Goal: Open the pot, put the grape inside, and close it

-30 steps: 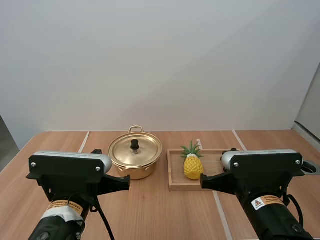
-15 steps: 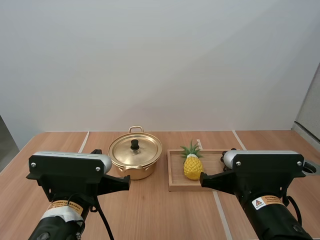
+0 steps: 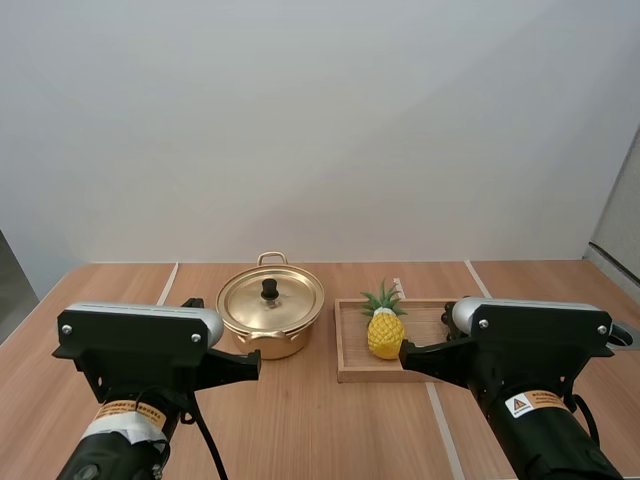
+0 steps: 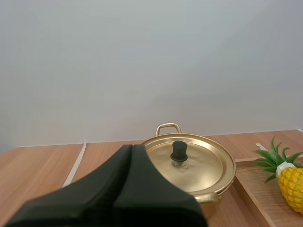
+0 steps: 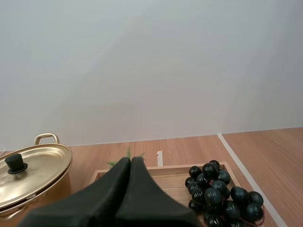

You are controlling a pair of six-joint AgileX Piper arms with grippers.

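Observation:
A golden pot (image 3: 270,312) with its lid on and a black knob (image 3: 269,289) stands at mid-table. To its right lies a wooden tray (image 3: 365,372) holding a yellow toy pineapple (image 3: 386,331). A bunch of dark grapes (image 5: 216,192) lies on the tray (image 5: 165,168), just beyond and to the side of my right gripper (image 5: 131,160), which is shut on nothing. In the high view my right gripper (image 3: 405,351) hovers at the tray's near edge. My left gripper (image 3: 256,362) is shut and empty, short of the pot (image 4: 204,166) and higher than its knob (image 4: 179,151).
The pineapple (image 4: 294,187) stands between the pot and the grapes. The pot's lid (image 5: 32,171) shows beside the tray in the right wrist view. Bare wooden table (image 3: 330,430) with white seam lines lies in front of both objects.
My right arm has barely moved. The left arm, pot and tray have not moved.

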